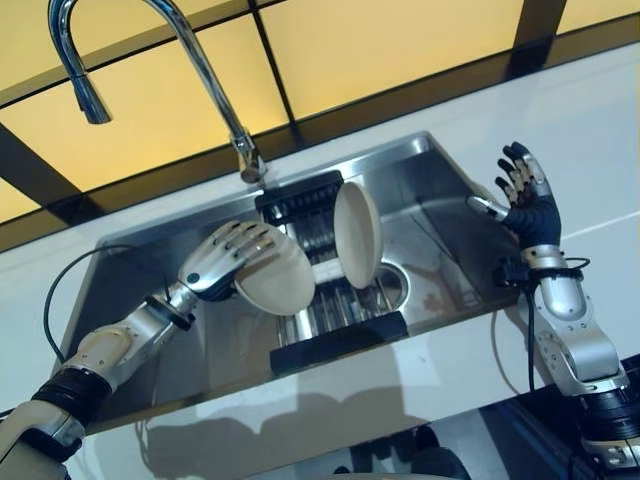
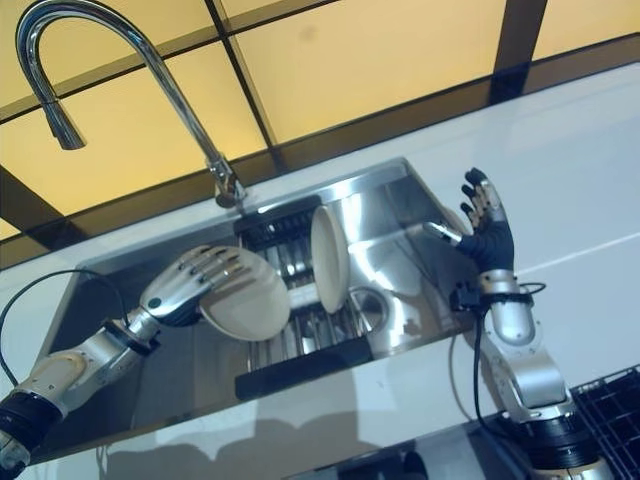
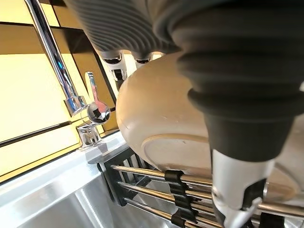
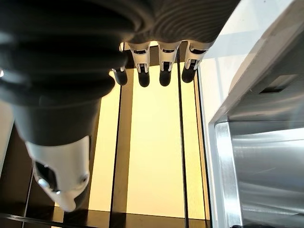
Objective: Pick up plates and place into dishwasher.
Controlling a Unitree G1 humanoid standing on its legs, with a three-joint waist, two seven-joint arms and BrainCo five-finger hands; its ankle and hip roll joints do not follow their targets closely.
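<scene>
Stainless-steel sink basin (image 1: 445, 215), recessed in a white worktop (image 1: 590, 140); curved chrome gooseneck tap (image 1: 200, 60) mounted at its rear edge, against a wall of yellow panels (image 1: 400, 40) with dark dividers.

Black-framed dish rack with chrome bars (image 1: 335, 320), set inside the basin below the tap.

Cream round plate, first (image 1: 357, 233): stands upright on edge in the rack, near its middle.

Cream round plate, second (image 1: 276, 272): tilted over the rack's left part, not yet gripped by the left hand (image 1: 222, 258), whose open fingers reach over its upper rim. In the left wrist view the thumb (image 3: 237, 156) lies across the plate's face above the chrome bars.

Right hand (image 1: 520, 195): raised over the basin's right rim, fingers spread and straight, holding nothing, well apart from both plates.
</scene>
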